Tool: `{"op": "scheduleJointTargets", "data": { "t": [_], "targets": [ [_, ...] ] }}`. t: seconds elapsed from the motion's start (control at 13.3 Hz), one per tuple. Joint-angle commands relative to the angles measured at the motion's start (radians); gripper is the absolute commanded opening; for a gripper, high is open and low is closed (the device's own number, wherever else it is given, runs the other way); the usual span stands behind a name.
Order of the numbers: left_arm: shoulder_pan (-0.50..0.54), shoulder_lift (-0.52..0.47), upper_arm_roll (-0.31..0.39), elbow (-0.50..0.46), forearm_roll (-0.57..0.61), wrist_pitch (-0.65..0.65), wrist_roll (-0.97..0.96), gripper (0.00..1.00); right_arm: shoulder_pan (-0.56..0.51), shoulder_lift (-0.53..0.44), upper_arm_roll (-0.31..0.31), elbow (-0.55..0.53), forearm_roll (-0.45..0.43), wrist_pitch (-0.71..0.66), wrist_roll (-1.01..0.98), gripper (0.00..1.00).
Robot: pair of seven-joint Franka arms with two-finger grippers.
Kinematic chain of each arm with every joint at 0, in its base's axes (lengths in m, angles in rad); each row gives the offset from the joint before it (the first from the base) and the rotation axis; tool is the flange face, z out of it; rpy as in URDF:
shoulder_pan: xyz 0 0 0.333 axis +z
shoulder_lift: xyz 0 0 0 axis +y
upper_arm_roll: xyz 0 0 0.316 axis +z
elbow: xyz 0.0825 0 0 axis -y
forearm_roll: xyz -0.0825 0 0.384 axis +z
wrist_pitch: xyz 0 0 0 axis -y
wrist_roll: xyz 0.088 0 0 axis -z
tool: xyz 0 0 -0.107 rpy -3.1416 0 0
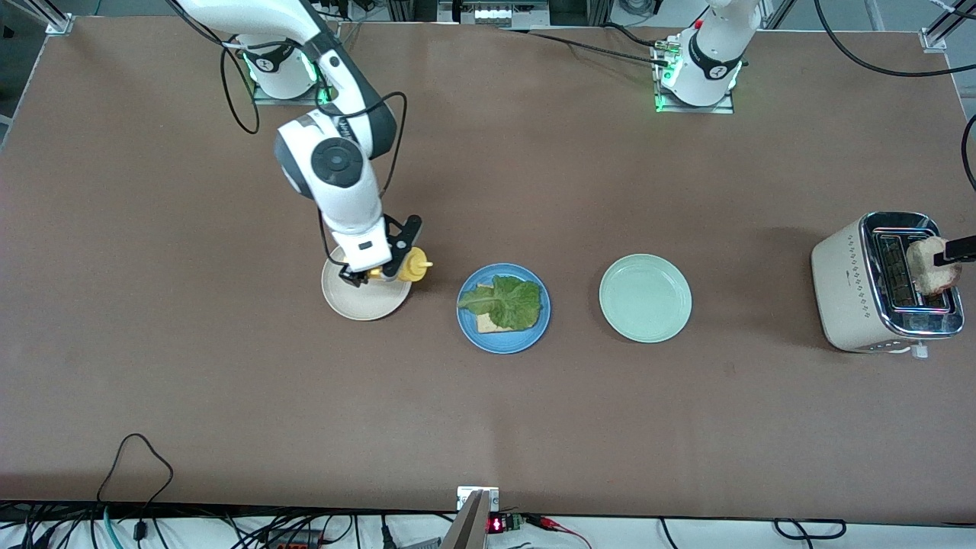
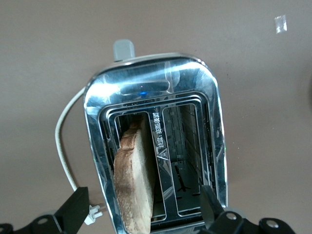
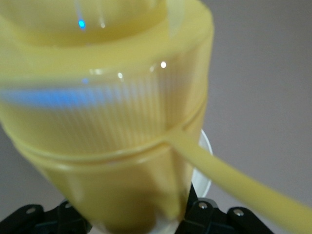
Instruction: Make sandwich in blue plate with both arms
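Note:
The blue plate point(image 1: 467, 329) sits mid-table and carries a bread slice point(image 1: 488, 325) with a ruffled green lettuce leaf point(image 1: 505, 303) on top. A second, toasted bread slice point(image 2: 136, 180) stands up out of one slot of the toaster point(image 1: 862, 282). My left gripper point(image 2: 141, 208) hovers open over that toaster, one black finger point(image 2: 73, 210) on each side of the slice, neither touching it. Above the rim of a cream plate point(image 1: 358, 305), my right gripper point(image 1: 379, 272) is shut on a yellow squeeze bottle point(image 1: 414, 265), whose nozzle points toward the blue plate.
A pale mint-green plate point(image 1: 645, 298) lies between the blue plate and the toaster. The toaster stands at the left arm's end of the table, its white cord point(image 2: 62, 146) trailing beside it. Cables hang along the table edge nearest the front camera.

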Motion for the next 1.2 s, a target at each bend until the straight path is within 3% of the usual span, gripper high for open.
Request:
{"op": "scheduleJointTargets", "data": {
  "t": [0.0,0.53,1.13],
  "targets": [
    [0.009,-0.006,-0.009,-0.030,0.017,0.008,0.023,1.00,0.047,0.062,-0.010,0.053,-0.062,-0.006,0.059,0.00],
    [0.025,0.010,-0.008,-0.041,0.017,0.013,0.023,0.84,0.106,0.162,-0.049,0.114,-0.088,-0.014,0.068,0.00],
    [0.035,0.034,-0.009,-0.039,0.040,0.038,0.023,0.68,0.081,0.115,-0.053,0.132,-0.087,-0.069,0.056,0.00]
  ]
}}
